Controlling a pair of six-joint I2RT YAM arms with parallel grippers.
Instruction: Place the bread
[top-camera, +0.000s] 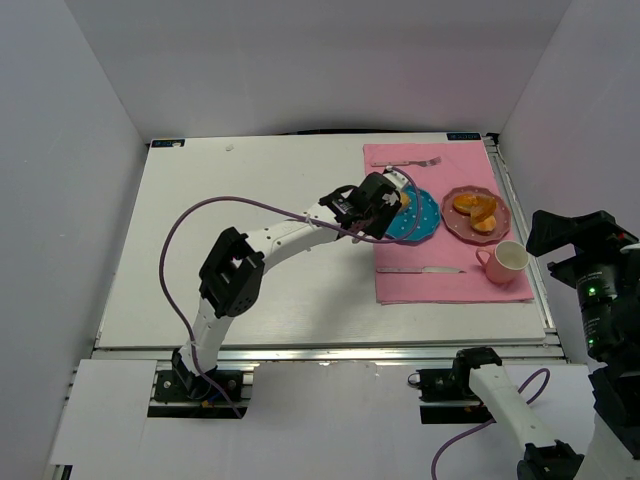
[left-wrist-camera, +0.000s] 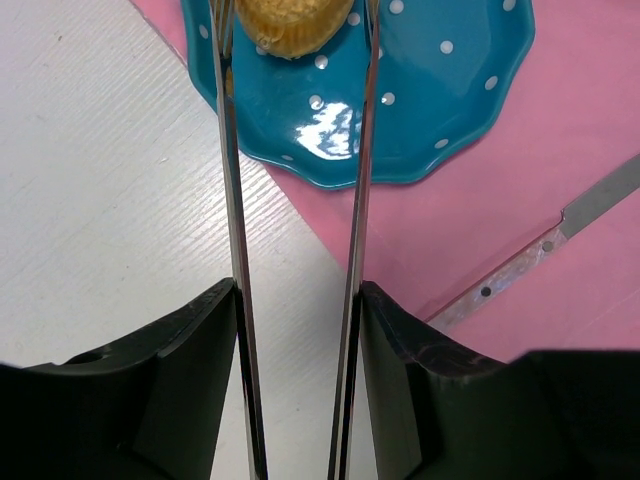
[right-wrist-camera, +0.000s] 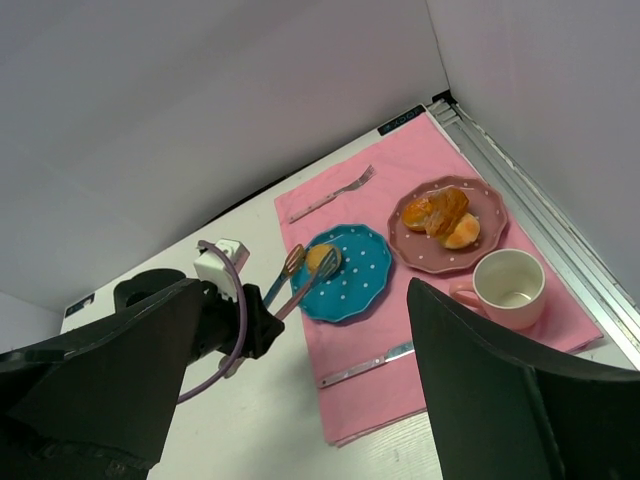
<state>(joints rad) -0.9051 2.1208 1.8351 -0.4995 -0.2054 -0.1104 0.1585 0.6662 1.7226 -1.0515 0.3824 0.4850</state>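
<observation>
The bread (top-camera: 403, 200) is a small golden-brown roll lying on the left part of a blue dotted plate (top-camera: 424, 222). My left gripper (top-camera: 372, 210) is shut on a pair of metal tongs (left-wrist-camera: 236, 200), whose two arms reach over the plate's edge and stand on either side of the bread (left-wrist-camera: 290, 25). In the right wrist view the tong tips (right-wrist-camera: 310, 262) flank the bread (right-wrist-camera: 320, 258) on the plate (right-wrist-camera: 358, 282); I cannot tell whether they squeeze it. My right gripper (right-wrist-camera: 310, 300) is open and empty, held high at the right of the table (top-camera: 565, 235).
A pink placemat (top-camera: 450, 285) lies under the blue plate. On it are a pink plate (top-camera: 452, 222) with orange bread pieces, a pink cup (top-camera: 505, 262), a knife (top-camera: 420, 269) and a fork (top-camera: 405, 162). White walls enclose the table.
</observation>
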